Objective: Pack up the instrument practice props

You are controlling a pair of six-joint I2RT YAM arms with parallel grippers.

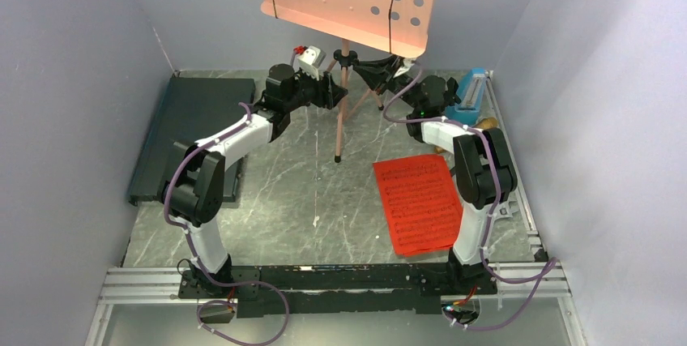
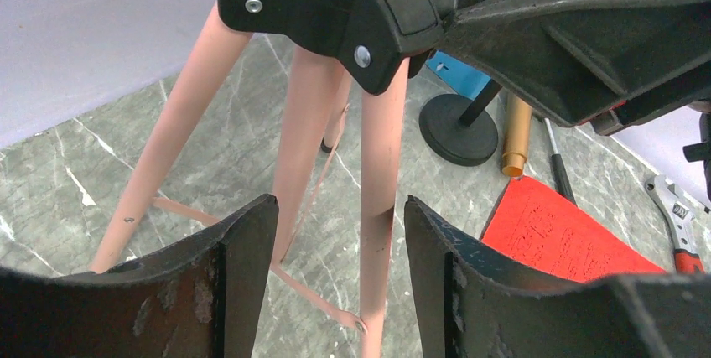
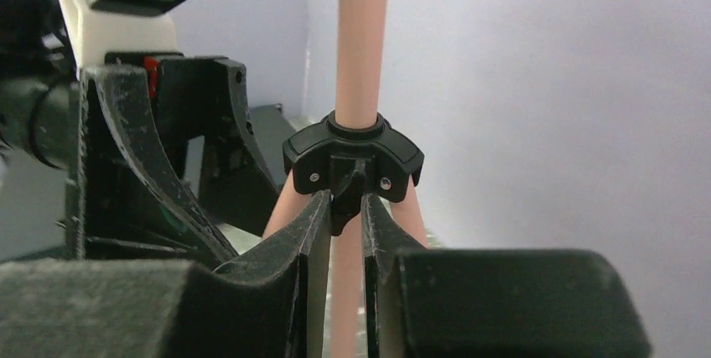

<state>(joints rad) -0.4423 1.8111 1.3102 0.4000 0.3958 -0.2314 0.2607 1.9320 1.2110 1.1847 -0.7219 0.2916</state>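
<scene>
Nothing is packed yet: the stand [image 1: 350, 6] is upright at the rear of the tabletop [image 1: 300, 192], and the sheet [image 1: 418, 202], metronome [image 1: 472, 91] and microphone [image 2: 516, 136] lie out. The right pincer [image 3: 345, 207] pinches the hub [image 3: 352, 153] of the stand; the left pincer [image 2: 339, 215] is spread around one leg [image 2: 379, 199].

The top camera looks down from above the near edge over the whole table [image 1: 283, 200]. Both wrist cameras sit close, facing the pink music stand [image 3: 362, 39] from opposite sides.
</scene>
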